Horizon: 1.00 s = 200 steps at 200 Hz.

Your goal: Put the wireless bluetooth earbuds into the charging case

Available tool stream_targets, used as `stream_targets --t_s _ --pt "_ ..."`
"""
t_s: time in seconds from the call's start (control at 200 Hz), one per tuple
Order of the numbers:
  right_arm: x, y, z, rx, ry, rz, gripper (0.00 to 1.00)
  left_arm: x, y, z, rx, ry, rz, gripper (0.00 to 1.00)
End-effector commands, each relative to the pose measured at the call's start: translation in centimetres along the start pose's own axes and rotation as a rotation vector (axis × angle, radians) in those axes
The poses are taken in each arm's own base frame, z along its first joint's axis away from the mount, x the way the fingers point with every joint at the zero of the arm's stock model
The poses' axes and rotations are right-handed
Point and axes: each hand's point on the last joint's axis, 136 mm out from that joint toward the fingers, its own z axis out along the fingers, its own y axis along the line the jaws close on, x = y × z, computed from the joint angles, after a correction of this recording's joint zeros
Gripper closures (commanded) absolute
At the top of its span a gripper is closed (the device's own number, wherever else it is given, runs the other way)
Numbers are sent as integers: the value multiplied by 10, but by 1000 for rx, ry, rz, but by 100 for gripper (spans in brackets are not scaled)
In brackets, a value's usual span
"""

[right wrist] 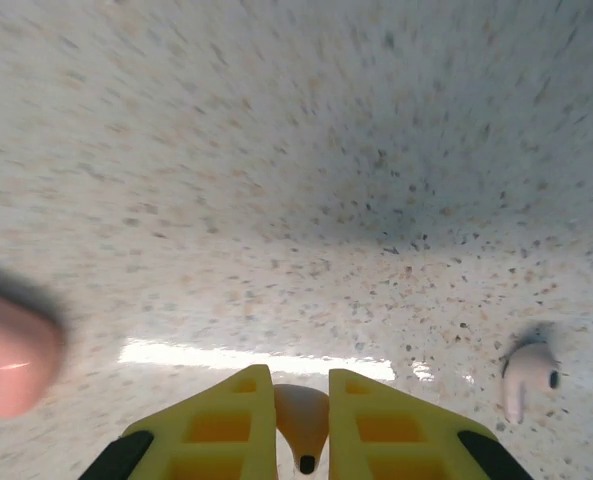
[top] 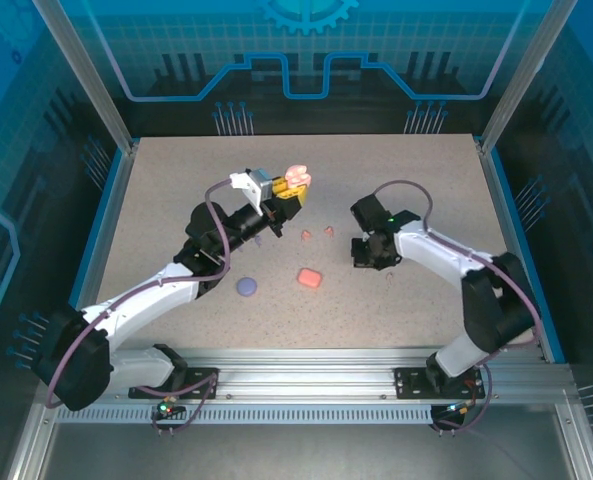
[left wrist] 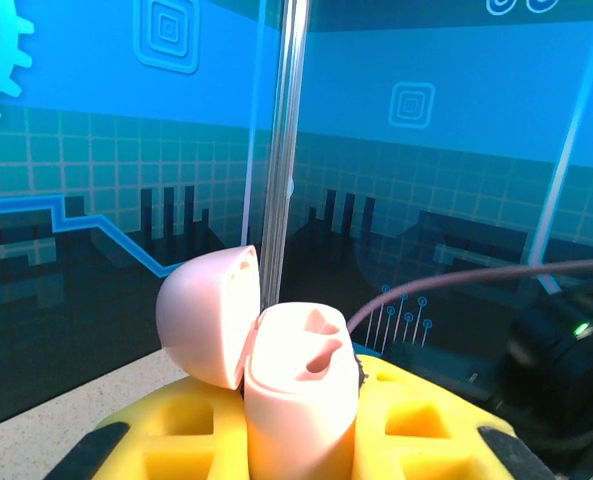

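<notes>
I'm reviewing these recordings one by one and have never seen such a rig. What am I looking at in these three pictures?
Two robot arms are bolted at the near edge of a table. One picture looks down from above; the other two come from a camera on each wrist. The left gripper holds a pink case, its lid open. The right gripper, low over the table, has a pale earbud between its open fingers; its twin lies nearby. Also lying there: a lavender case, a coral case and two coral earbuds.
</notes>
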Motion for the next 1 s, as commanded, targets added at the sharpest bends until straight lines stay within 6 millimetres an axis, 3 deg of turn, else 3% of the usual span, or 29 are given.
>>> stream_targets --t_s 0.0,0.165,0.345,0.465,0.58,0.745,0.995 --pt "-28 14 -51 -74 -138 -32 85 -20 -9 1 24 -73 93 100" --pt "-65 28 -132 -164 -341 -68 85 -18 -9 5 20 -79 120 100" --pt "-102 47 -232 -281 -600 -126 85 -21 -16 10 44 -87 157 100" --pt "-115 64 -289 -385 -755 -191 84 -24 -26 18 70 -89 207 100" --pt "-115 82 -331 -498 -874 -268 84 -24 -33 25 91 -84 235 100" --pt "-105 105 -360 -618 -976 -377 84 -25 -39 34 106 -91 229 100" --pt "-82 128 -361 -703 -1030 -498 84 -21 -44 44 119 -85 210 100"
